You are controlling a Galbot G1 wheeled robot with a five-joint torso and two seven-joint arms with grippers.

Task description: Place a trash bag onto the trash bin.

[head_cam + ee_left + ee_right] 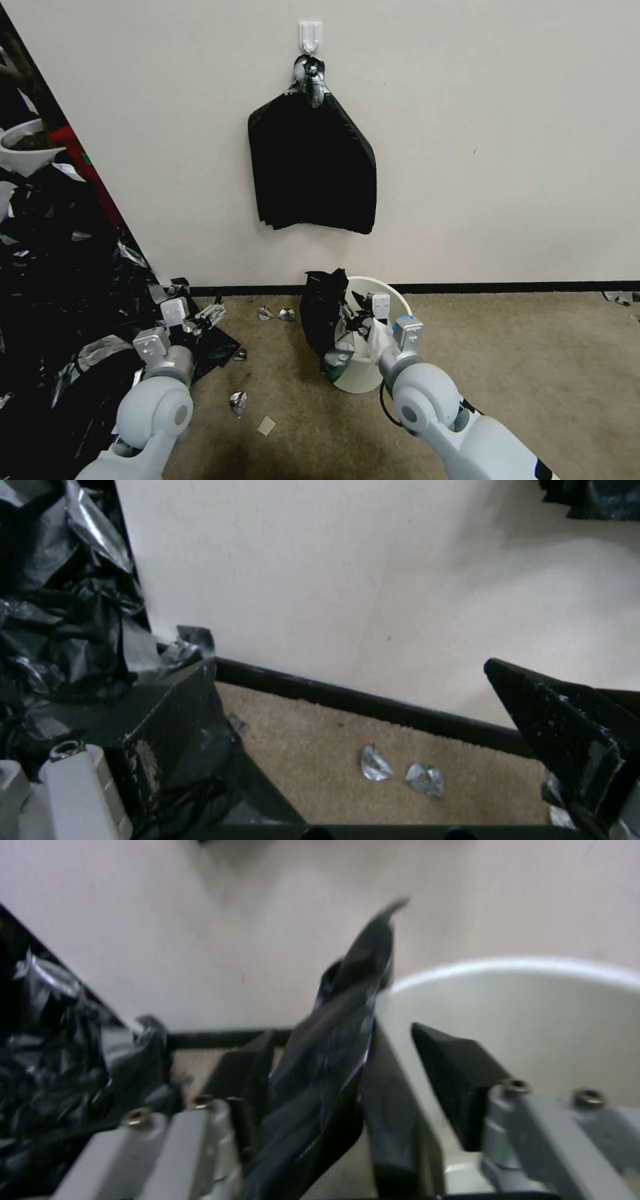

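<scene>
The cream-white trash bin [383, 320] stands on the carpet by the wall. The glossy black trash bag [323, 317] is bunched over its left rim and hangs down the outside. My right gripper [355, 313] is at that rim. In the right wrist view my right gripper [353, 1075] is open, and its fingers [460, 1075] straddle the upright fold of the trash bag [327, 1060] and the bin's wall [533, 1010]. My left gripper [211, 313] hangs open and holds nothing, low over the carpet beside the black heap. In the left wrist view the fingers [567, 730] of the left gripper [373, 725] are wide apart.
A flat bundle of black bags [312, 167] hangs from a white wall hook above the bin. A big heap of black plastic [53, 280] lies at the left, with a white pot [23, 150] behind it. Silvery scraps [238, 402] dot the carpet. Open carpet lies to the right.
</scene>
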